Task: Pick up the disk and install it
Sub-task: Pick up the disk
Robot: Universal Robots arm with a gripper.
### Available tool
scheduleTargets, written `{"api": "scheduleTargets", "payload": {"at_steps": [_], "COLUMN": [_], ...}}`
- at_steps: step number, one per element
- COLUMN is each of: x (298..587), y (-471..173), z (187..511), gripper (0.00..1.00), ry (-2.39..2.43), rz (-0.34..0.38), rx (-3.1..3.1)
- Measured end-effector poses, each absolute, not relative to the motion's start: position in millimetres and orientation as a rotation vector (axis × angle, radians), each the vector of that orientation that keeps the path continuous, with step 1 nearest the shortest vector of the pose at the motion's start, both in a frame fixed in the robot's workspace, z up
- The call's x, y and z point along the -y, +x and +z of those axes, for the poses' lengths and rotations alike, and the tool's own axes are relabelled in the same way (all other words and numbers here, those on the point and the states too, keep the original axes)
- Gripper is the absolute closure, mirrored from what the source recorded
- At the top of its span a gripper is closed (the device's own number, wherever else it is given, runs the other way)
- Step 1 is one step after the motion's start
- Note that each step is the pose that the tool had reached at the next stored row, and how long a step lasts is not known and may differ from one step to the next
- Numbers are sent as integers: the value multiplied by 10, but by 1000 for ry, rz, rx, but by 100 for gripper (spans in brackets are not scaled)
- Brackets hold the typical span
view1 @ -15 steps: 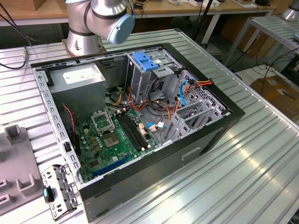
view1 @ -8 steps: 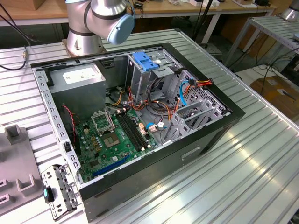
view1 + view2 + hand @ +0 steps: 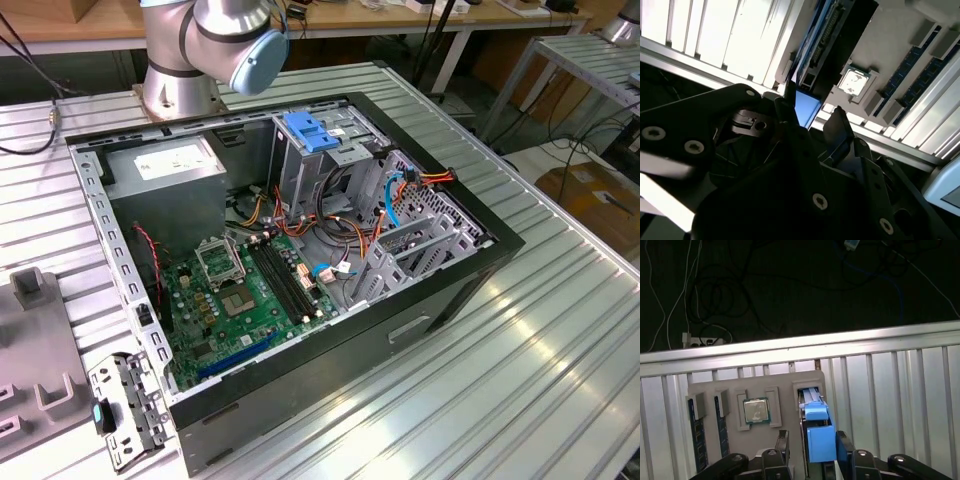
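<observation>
The disk [image 3: 815, 415] stands on edge in a slot of a grey parts tray [image 3: 790, 382], its blue carrier rail facing the camera in the first wrist view. My gripper [image 3: 812, 442] is just above it, open. One dark finger [image 3: 782, 440] is on the tray side of the disk. The other dark finger [image 3: 842, 440] is close against the blue rail. In the second wrist view the disk [image 3: 822, 45] is seen edge-on, and its blue rail end [image 3: 805, 107] lies between the fingers of the gripper [image 3: 810, 117].
The same tray holds a processor chip [image 3: 756, 410] and memory sticks [image 3: 697, 432]. In the exterior view the open computer case [image 3: 290, 260] lies on the ribbed metal table, with a drive cage [image 3: 330, 160], grey power supply [image 3: 165, 165] and motherboard [image 3: 240, 290]. The grey tray [image 3: 40, 340] is at that view's left.
</observation>
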State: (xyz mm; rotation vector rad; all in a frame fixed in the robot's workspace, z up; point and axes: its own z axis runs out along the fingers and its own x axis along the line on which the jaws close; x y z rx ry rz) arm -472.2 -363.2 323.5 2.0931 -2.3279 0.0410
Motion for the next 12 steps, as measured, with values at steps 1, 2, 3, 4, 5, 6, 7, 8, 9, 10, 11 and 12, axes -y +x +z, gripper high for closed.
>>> {"api": "scheduleTargets", "payload": {"at_steps": [1,2,3,4,5,6,7,8,9,10,11,12], "x": [3627,3615,3601,3591,3585,3579,3573,3570,3569,3569,3569,3569], "y": [-4723,-4722,-4722,-4722,-4722,-4722,-4722,-4724,-4741,-4753,-4763,-4770], "z": [3225,3218,3211,3205,3196,3187,3177,3156,3130,3111,3093,3077], "gripper": [50,50,50,50,50,50,50,50,50,50,50,50], "ry": [2093,2093,2094,2094,2095,2095,2095,2097,2099,2101,2103,2105], "rz": [41,40,40,39,39,38,37,37,35,34,34,33], "rx": [2328,2328,2328,2328,2329,2329,2329,2329,2327,2326,2325,2324]}}
